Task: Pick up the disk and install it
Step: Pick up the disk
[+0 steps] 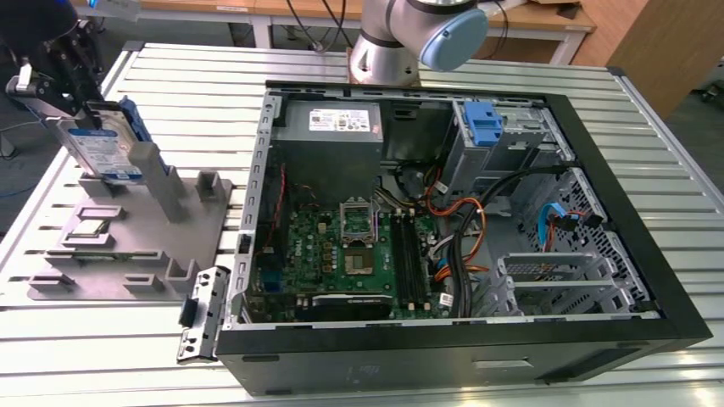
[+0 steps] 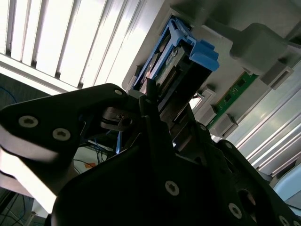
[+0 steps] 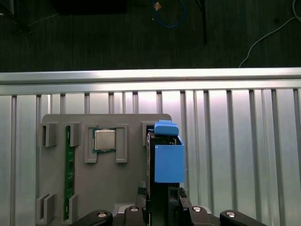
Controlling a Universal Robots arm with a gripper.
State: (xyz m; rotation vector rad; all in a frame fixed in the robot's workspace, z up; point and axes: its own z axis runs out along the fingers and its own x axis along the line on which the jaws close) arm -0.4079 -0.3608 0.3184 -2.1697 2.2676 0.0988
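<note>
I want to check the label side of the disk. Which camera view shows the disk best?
The exterior view: the disk stands on edge in the grey fixture, with its labelled face and one blue rail visible. The first wrist view shows the disk edge-on, mostly blue rail. The second wrist view shows only its narrow end.
</note>
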